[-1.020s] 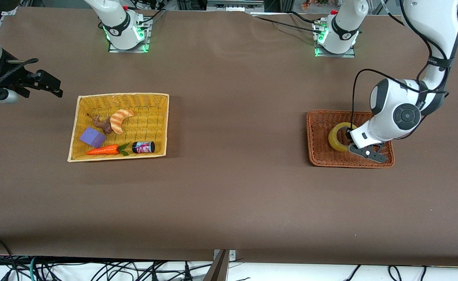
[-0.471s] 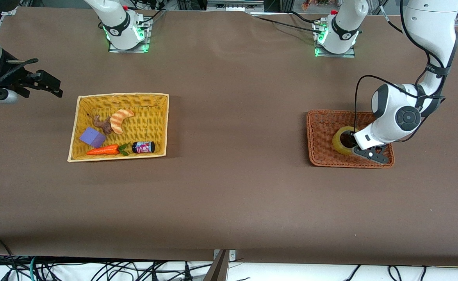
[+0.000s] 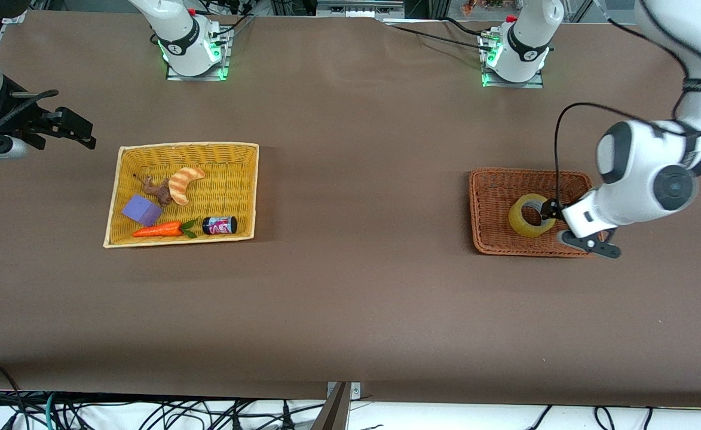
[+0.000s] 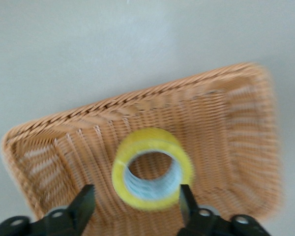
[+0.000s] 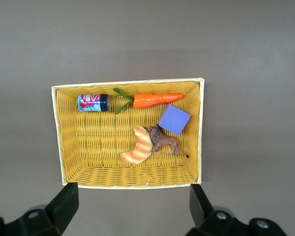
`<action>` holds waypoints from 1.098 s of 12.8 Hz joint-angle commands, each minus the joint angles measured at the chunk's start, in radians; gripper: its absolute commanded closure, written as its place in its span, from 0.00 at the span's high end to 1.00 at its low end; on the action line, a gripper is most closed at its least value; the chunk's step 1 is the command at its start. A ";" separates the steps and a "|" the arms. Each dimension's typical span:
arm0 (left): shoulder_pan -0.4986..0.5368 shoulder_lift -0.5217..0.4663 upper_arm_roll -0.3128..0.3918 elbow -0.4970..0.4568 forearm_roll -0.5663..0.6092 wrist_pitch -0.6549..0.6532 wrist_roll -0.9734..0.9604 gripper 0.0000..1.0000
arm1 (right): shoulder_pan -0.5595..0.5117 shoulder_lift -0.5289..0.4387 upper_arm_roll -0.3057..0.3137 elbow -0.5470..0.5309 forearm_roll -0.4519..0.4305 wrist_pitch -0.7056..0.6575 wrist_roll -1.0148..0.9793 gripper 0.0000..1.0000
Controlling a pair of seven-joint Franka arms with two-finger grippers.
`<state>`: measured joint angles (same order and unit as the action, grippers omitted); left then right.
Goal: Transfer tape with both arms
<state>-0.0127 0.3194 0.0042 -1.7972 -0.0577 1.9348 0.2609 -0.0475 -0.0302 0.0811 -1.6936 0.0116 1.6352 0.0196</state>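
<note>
The tape [image 3: 530, 215], a yellowish ring, lies tilted in the brown wicker basket [image 3: 493, 185] at the left arm's end of the table. My left gripper [image 3: 548, 210] is above this basket and the tape. In the left wrist view the tape [image 4: 152, 175] has its hole facing the camera, and the left gripper [image 4: 135, 204] is open, with one finger on each side of the roll and not touching it. My right gripper [image 3: 81, 134] waits open and empty at the right arm's end, above the table beside the yellow basket [image 3: 186, 150]. The right gripper [image 5: 132, 204] grips nothing.
The yellow basket [image 5: 128, 84] holds a croissant toy [image 3: 184, 184], a purple block [image 3: 141, 209], a carrot [image 3: 159, 229], a small dark jar [image 3: 219, 225] and a brown figure [image 3: 157, 190]. Brown tabletop lies between the two baskets.
The left arm's wrist has swung out toward its end of the table, and the gripper has risen up away from the tape. The tape has shifted slightly. The right arm has not moved.
</note>
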 commanded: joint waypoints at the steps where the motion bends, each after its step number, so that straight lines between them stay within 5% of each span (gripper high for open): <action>1: -0.003 -0.051 0.005 0.200 -0.034 -0.238 -0.160 1.00 | -0.012 0.009 0.003 0.023 0.018 -0.020 -0.018 1.00; 7: -0.001 -0.292 0.051 0.234 -0.022 -0.448 -0.298 1.00 | -0.012 0.009 0.005 0.023 0.018 -0.018 -0.018 1.00; 14: -0.015 -0.229 0.049 0.223 -0.027 -0.462 -0.304 1.00 | -0.014 0.009 0.003 0.022 0.018 -0.020 -0.018 1.00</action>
<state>-0.0199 0.0895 0.0517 -1.5815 -0.0686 1.4591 -0.0324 -0.0482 -0.0267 0.0803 -1.6927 0.0116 1.6346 0.0196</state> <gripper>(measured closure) 0.000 0.000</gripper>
